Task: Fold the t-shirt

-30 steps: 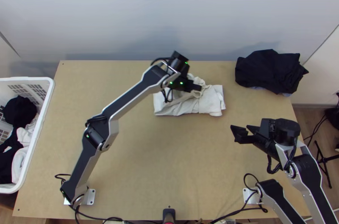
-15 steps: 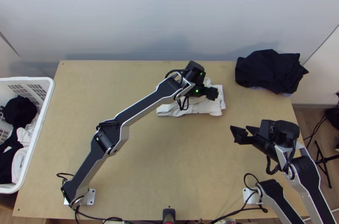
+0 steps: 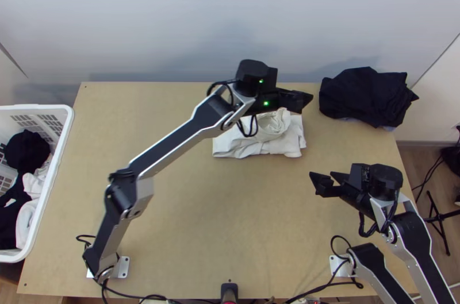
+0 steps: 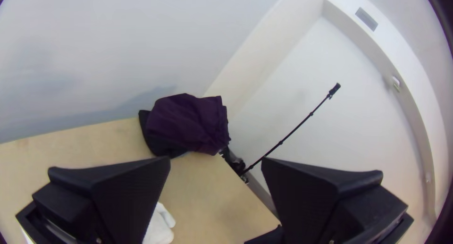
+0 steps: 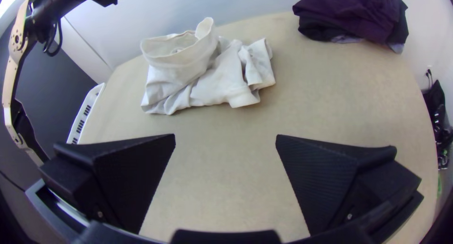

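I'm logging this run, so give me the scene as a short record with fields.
T-shirt: white, roughly bundled on the table, collar standing up
Left gripper: open, empty, by the shirt's far side
Right gripper: open, empty, nearer the table's near edge
Dark cloth: piled at the far right corner
Basket: left side, holding dark and white cloth

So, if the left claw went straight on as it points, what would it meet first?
Probably the dark clothes, though the left claw may sit high enough to clear them.
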`<state>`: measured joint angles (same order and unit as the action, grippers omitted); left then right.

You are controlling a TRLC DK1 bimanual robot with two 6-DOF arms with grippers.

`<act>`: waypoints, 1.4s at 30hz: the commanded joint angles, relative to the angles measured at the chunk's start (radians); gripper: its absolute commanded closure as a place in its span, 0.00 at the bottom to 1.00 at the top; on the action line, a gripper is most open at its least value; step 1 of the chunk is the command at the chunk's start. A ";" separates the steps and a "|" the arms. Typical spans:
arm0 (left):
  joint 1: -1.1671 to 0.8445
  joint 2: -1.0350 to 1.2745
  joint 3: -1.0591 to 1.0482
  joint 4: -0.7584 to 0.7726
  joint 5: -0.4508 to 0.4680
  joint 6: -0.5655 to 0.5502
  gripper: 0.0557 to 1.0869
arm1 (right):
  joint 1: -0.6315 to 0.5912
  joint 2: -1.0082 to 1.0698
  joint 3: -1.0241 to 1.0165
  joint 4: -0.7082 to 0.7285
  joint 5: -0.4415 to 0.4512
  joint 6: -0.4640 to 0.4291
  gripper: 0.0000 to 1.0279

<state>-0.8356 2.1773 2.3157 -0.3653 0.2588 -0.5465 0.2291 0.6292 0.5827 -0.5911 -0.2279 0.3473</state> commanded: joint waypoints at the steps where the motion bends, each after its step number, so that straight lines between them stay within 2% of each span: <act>1: 0.055 -0.129 -0.111 -0.159 -0.001 0.143 0.29 | 0.009 0.001 -0.004 0.011 -0.001 0.002 0.04; 2: 0.090 -0.137 -0.133 -0.198 -0.007 0.149 0.51 | 0.009 0.001 -0.004 0.013 -0.001 0.002 0.04; 3: 0.122 -0.142 -0.148 -0.230 -0.006 0.163 0.81 | 0.009 0.001 -0.007 0.016 -0.001 0.002 0.04; 4: 0.158 -0.142 -0.162 -0.265 -0.007 0.178 0.97 | 0.010 0.001 -0.009 0.019 -0.001 0.002 0.04; 7: 0.242 -0.157 -0.256 -0.330 -0.010 0.218 0.96 | 0.013 0.003 -0.024 0.040 -0.002 0.009 0.04; 13: 0.316 -0.212 -0.484 -0.273 -0.052 0.272 0.96 | 0.026 0.009 -0.043 0.070 -0.004 0.016 0.04; 17: 0.305 -0.221 -0.578 -0.262 -0.079 0.306 0.96 | 0.026 0.009 -0.043 0.070 -0.004 0.015 0.04; 19: 0.276 -0.234 -0.607 -0.264 -0.136 0.312 0.96 | 0.024 0.007 -0.043 0.070 -0.004 0.015 0.04; 22: 0.234 -0.246 -0.622 -0.254 -0.147 0.310 0.96 | 0.024 0.004 -0.044 0.070 -0.004 0.015 0.04; 29: 0.118 -0.162 -0.461 -0.245 -0.158 0.324 0.96 | 0.022 -0.010 -0.066 0.073 -0.004 0.015 0.04; 38: -0.017 0.110 -0.065 -0.376 -0.158 0.339 0.96 | 0.018 -0.022 -0.064 0.071 -0.004 0.015 0.04; 42: -0.045 0.185 -0.026 -0.308 -0.167 0.353 0.96 | 0.016 -0.028 -0.064 0.068 -0.004 0.015 0.04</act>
<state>-0.8131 2.2127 2.1361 -0.6918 0.1028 -0.2096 0.2478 0.6102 0.5186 -0.5194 -0.2325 0.3622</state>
